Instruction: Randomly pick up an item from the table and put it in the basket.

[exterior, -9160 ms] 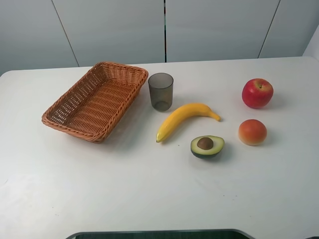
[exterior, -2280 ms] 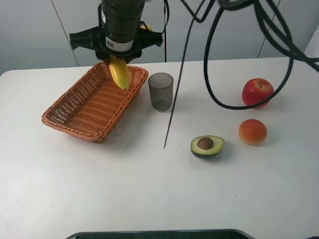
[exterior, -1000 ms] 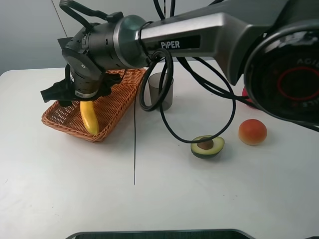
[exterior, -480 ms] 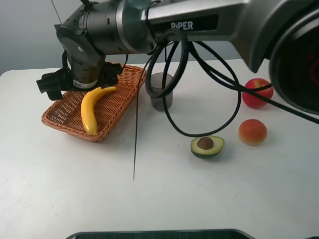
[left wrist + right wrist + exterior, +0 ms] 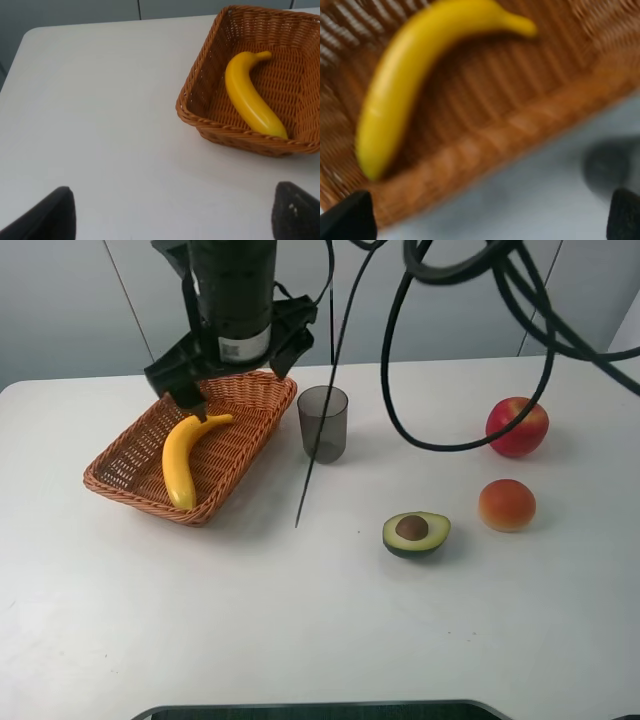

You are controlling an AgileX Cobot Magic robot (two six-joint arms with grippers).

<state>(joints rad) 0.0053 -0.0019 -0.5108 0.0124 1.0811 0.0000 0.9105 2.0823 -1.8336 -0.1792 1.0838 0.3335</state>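
Right gripper [image 5: 485, 214] first: its jaws are spread wide with nothing between them, and it hangs over the far end of the basket [image 5: 246, 426]. Half a second ago my right arm was slung low across the basket, its fingers close beside the banana's stem; now it has lifted and points more steeply down from above. The banana [image 5: 183, 458] has not moved since then. It lies along the basket floor, its stem toward the far wall and its blunt end against the near rim. The left gripper [image 5: 172, 212] is also wide open and empty, over the bare table [image 5: 300, 620] just beside the basket. A white label [image 5: 243, 346] on my right wrist carries print too small to read. The grey cup [image 5: 323, 423], avocado half [image 5: 416, 533], red apple [image 5: 517, 426] and orange fruit [image 5: 506, 504] sit where they were.
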